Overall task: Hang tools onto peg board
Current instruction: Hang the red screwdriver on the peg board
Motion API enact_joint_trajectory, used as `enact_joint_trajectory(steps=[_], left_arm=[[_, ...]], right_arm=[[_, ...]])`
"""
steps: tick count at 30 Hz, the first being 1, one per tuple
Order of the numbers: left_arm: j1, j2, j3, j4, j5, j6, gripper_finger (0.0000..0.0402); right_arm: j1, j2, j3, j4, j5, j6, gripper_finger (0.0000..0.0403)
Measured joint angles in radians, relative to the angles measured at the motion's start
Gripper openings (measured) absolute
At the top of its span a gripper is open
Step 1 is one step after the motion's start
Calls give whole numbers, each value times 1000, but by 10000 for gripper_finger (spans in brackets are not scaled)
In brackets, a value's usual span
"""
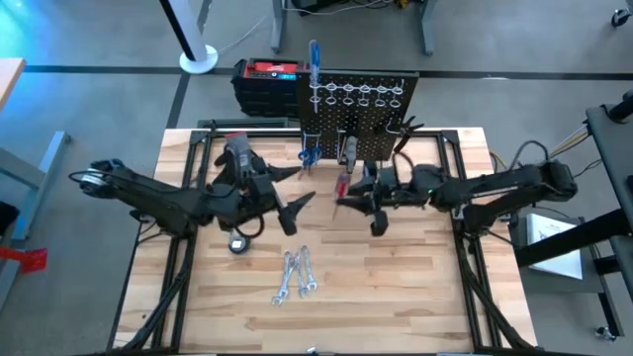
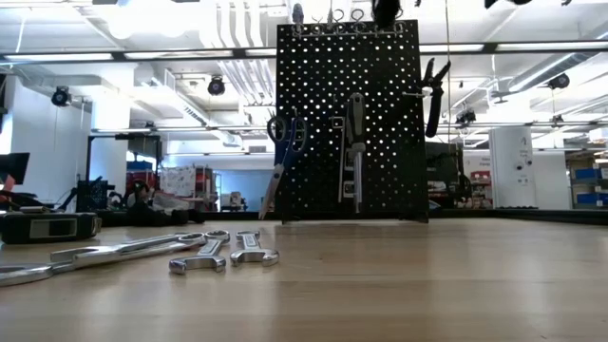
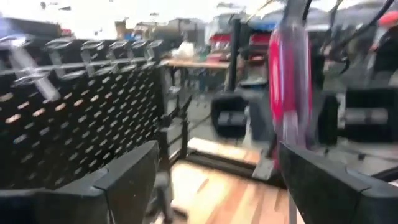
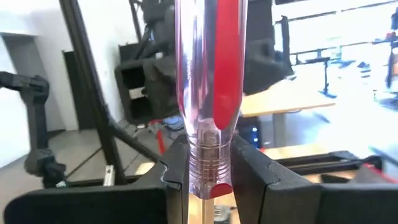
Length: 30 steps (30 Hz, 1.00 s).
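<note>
No legible writing — red-handled screwdriver (image 4: 208, 87) clamped in right gripper (image 4: 208, 180).

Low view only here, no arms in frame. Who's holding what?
Observer: The right gripper is shut on the red-handled screwdriver, just in front of the peg board.
Operator: Left arm?
Observer: The left gripper is beside it over the table, fingers open, nothing between them.
Operator: Anything in the top ring hooks?
Observer: A blue-handled screwdriver stands in the ring row at its left end.
</note>
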Motion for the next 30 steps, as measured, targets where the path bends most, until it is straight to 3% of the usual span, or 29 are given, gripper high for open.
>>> enact_joint_trajectory(steps=[6,12,15,21,30], left_arm=[[0,-42,-11,-273,-34,-187,310],[1,-38,-96,-282,-32,-275,310],[2,-47,-141,-276,-31,-332,310],[2,-70,-231,-223,-29,-387,310],[2,-153,-335,-171,-27,-417,310]], right_arm=[[-82,-112,99,-251,0,-49,67],[-173,-105,325,-465,-2,-142,67],[-225,-66,456,-546,-14,-176,67],[-353,42,687,-590,-210,-139,67],[-511,251,994,-660,-283,-84,67]])
